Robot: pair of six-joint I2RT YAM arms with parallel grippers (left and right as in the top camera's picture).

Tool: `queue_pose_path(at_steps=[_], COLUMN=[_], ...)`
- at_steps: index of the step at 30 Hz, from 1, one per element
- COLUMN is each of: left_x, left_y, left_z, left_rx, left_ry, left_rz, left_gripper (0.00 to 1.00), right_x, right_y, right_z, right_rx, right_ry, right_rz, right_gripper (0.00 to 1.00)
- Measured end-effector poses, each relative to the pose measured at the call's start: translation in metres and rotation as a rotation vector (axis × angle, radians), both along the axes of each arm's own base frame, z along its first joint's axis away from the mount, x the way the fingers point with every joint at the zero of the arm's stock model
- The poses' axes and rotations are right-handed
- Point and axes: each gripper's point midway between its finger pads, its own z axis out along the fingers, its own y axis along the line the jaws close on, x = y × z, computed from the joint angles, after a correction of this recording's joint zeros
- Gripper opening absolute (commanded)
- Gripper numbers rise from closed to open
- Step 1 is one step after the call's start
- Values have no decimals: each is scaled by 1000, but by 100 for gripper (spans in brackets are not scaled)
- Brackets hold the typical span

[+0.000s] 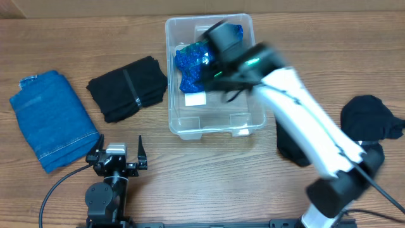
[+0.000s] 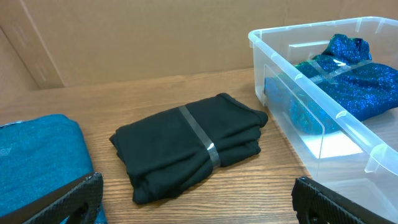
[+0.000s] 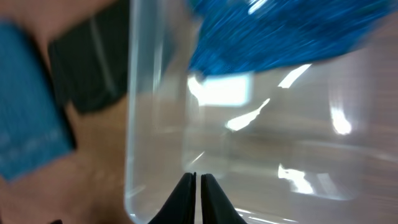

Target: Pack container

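The clear container (image 1: 169,76) stands at the table's back middle, with a sparkly blue garment (image 1: 190,66) in its far left part and a white label (image 1: 195,99) on its bottom. My right gripper (image 1: 218,38) hovers over the container, blurred. In the right wrist view its jaws (image 3: 198,180) are shut with nothing between them, above the container's bare floor (image 3: 134,124) and short of the blue garment (image 3: 280,37). My left gripper (image 1: 119,149) rests open near the front edge. Its wrist view shows the empty gripper (image 2: 199,199) facing a folded black garment (image 2: 193,143).
The folded black garment (image 1: 128,87) lies just left of the container (image 2: 323,102). Folded blue denim (image 1: 50,120) lies at the far left. At the right there is a black garment (image 1: 370,117), and another dark one (image 1: 291,149) lies partly under the right arm.
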Motion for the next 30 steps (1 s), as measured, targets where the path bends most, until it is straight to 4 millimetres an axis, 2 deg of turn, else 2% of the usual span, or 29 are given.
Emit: queue_pose_path(at_steps=[1, 2, 4, 5, 6, 7, 9, 10, 13, 15, 17, 21, 22, 23, 26, 27, 28, 30], left_x=[0, 0, 0, 0, 0, 0, 0, 0, 0, 0, 0, 0, 0, 0, 0, 0, 0, 0], left_y=[0, 0, 0, 0, 0, 0, 0, 0, 0, 0, 0, 0, 0, 0, 0, 0, 0, 0], left_z=[0, 0, 0, 0, 0, 0, 0, 0, 0, 0, 0, 0, 0, 0, 0, 0, 0, 0], left_rx=[0, 0, 0, 0, 0, 0, 0, 0, 0, 0, 0, 0, 0, 0, 0, 0, 0, 0], left_ry=[0, 0, 0, 0, 0, 0, 0, 0, 0, 0, 0, 0, 0, 0, 0, 0, 0, 0], left_rz=[0, 0, 0, 0, 0, 0, 0, 0, 0, 0, 0, 0, 0, 0, 0, 0, 0, 0], left_gripper=[100, 100, 100, 100, 100, 100, 100, 100, 100, 100, 100, 100, 100, 100, 100, 100, 100, 100], right_x=[6, 9, 6, 5, 4, 3, 4, 3, -5, -16, -27, -43, -53, -55, -63, -61, -60, -60], right_y=[-23, -57, -119, -148, -176, -193, -242, -261, -306, -326, -336, -336, -332, -331, -328, -329, -328, -325], right_z=[15, 29, 43, 44, 43, 41, 34, 31, 17, 1, -20, -68, -89, -100, -123, -129, -136, -147], right_rx=[0, -15, -67, -102, -136, -156, -206, -218, -246, -260, -262, -255, -254, -252, -251, -248, -241, -224], right_ry=[-26, -40, -35, -28, -10, 4, 37, 51, 106, 166, 236, 353, 412, 424, 459, 454, 447, 446], right_rz=[-43, -102, -222, -284, -345, -383, -482, -523, -624, -670, -691, -686, -675, -672, -661, -666, -662, -656], right_gripper=[9, 9, 9, 13, 17, 20, 21, 25, 26, 25, 25, 26, 27, 32, 80, 89, 98, 100])
